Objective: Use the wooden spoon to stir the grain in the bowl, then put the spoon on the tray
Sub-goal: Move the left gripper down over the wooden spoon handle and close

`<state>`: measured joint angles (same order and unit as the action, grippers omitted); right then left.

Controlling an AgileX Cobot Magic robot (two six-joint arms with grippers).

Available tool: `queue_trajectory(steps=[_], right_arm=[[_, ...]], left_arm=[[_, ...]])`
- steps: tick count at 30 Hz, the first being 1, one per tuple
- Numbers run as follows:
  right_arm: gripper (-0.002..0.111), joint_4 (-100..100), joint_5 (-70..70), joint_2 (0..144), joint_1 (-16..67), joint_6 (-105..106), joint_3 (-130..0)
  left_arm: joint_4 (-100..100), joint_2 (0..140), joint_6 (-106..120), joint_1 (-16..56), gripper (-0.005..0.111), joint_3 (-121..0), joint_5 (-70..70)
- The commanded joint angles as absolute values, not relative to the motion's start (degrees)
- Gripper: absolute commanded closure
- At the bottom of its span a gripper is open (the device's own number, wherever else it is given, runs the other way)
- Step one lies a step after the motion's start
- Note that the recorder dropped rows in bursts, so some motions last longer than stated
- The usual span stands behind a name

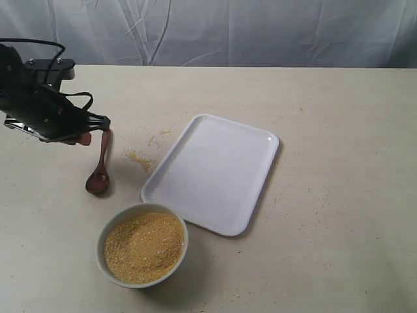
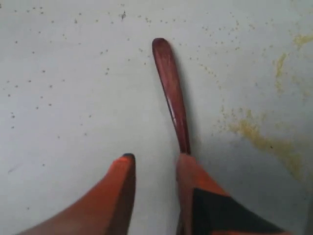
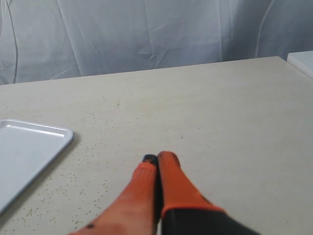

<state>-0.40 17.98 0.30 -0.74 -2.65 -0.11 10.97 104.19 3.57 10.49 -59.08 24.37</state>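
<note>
The wooden spoon (image 1: 99,176) lies on the table left of the tray (image 1: 215,169), its scoop toward the bowl (image 1: 102,236). The bowl holds a mound of yellow grain (image 1: 143,246). My left gripper (image 1: 98,129) sits at the spoon's handle end. In the left wrist view this gripper (image 2: 156,157) is open, and the spoon (image 2: 171,88) runs out from beside one finger (image 2: 188,171), not between the two. My right gripper (image 3: 156,157) is shut on nothing, well above bare table beside a corner of the tray (image 3: 19,147). It does not show in the exterior view.
Spilled grain (image 1: 138,158) lies on the table between the spoon and the tray, seen also as a yellow smear of grain (image 2: 259,139) near the left gripper. A grey cloth backdrop (image 1: 260,32) closes the far side of the table.
</note>
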Motion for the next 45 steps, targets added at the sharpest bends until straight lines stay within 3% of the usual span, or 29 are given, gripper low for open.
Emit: queue_trajectory(steps=[1,29,33,36,45], right_arm=[[0.108,-0.4,17.4,0.0,-0.6,-2.6,0.0],[0.108,-0.3,17.4,0.0,-0.6,-2.6,0.0],[0.108,-0.3,17.4,0.0,-0.6,-2.6,0.0],[0.108,-0.3,17.4,0.0,-0.6,-2.6,0.0],[0.108,-0.3,17.4,0.0,-0.6,-2.6,0.0]], left_arm=[[13.0,107.1,3.6,10.5,0.063,-59.4,20.3],[16.5,114.6,3.5,14.4,0.061,-61.1,11.7],[16.0,114.6,3.5,14.3,0.068,-61.1,11.4],[15.6,114.6,3.5,14.3,0.082,-61.1,11.2],[12.0,114.6,3.5,14.3,0.082,-61.1,11.4]])
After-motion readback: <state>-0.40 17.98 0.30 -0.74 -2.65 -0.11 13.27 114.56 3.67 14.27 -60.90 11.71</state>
